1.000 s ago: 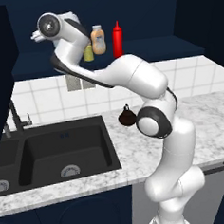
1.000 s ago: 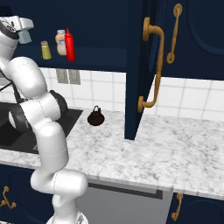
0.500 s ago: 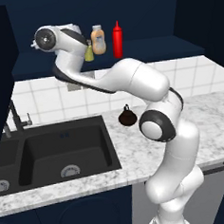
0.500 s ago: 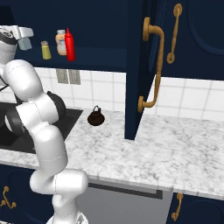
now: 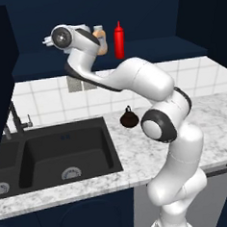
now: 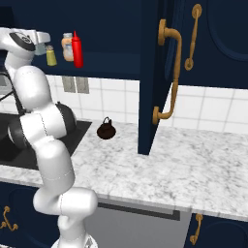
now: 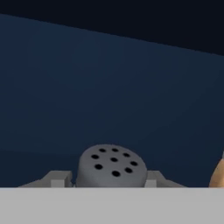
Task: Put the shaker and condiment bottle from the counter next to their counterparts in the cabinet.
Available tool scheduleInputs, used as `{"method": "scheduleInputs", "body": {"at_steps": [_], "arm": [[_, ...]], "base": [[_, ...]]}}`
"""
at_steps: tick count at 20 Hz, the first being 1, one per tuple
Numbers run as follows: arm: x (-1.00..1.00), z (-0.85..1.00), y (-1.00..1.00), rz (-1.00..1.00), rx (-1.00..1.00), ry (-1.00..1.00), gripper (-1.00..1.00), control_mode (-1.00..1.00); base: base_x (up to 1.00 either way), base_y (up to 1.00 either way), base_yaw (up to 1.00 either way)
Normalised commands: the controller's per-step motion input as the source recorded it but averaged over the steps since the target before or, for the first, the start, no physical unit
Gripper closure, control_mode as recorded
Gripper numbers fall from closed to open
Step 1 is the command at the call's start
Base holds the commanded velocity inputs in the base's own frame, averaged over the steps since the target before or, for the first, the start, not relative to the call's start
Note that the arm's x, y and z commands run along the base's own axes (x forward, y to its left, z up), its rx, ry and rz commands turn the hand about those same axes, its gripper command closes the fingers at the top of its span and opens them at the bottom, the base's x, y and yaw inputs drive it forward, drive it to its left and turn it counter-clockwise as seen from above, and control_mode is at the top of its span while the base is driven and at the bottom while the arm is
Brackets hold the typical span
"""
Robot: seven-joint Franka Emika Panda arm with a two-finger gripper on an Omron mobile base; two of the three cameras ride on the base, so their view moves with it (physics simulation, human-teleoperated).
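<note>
Looking along the hand camera, I saw the small pale blue-grey shaker with the perforated grey cap (image 7: 111, 166) sitting exactly between the two pale grey tips of the gripper (image 7: 109, 181). The jaws were clamped on the shaker from both sides, with the cap pointing up at the lens. I judged that it was held upright so that it could be put down on its base without tipping.

The arm was stretched high and to the left, with the hand inside the dark navy blue wall cabinet (image 6: 111, 68), above its single open shelf. In the right base view the hand was just beside the small yellow-green shaker with a grey cap (image 6: 51, 58). This made sense to me, because the carried shaker belongs next to this one.

The slim red squeeze bottle with the pointed nozzle (image 5: 119, 40) stood upright on the shelf, just beside the wider peach-orange bottle with a white cap (image 5: 100, 39). So I considered that half of the task as done.

On the white-grey speckled marble table (image 6: 160, 164) I saw a small dark brown pot-like object (image 5: 129, 118) near the black sink (image 5: 65, 148), which has no part in the task.

I could not tell whether the base of the shaker touched the shelf. I thought I should lower it gently before I release it.
</note>
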Motion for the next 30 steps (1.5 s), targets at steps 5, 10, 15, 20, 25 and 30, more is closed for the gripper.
{"method": "scheduleInputs", "body": {"at_steps": [5,10,15,20,25,30], "arm": [[0.29,-0.18,0.00,0.00,0.00,0.00,-1.00,-1.00],[0.08,-0.03,0.00,0.00,0.00,0.00,-1.00,-1.00],[0.00,0.00,0.00,0.00,0.00,0.00,-1.00,-1.00],[0.00,0.10,0.12,0.08,0.00,-0.09,-1.00,-1.00],[-0.01,0.24,0.40,0.09,-0.05,-0.18,-1.00,-1.00],[-0.44,0.10,0.60,0.10,-0.18,-0.19,-1.00,-1.00]], "base": [[0.00,0.00,0.00],[0.00,0.00,0.00],[0.00,0.00,0.00],[0.00,0.00,0.00],[0.00,0.00,0.00],[0.00,0.00,0.00]]}}
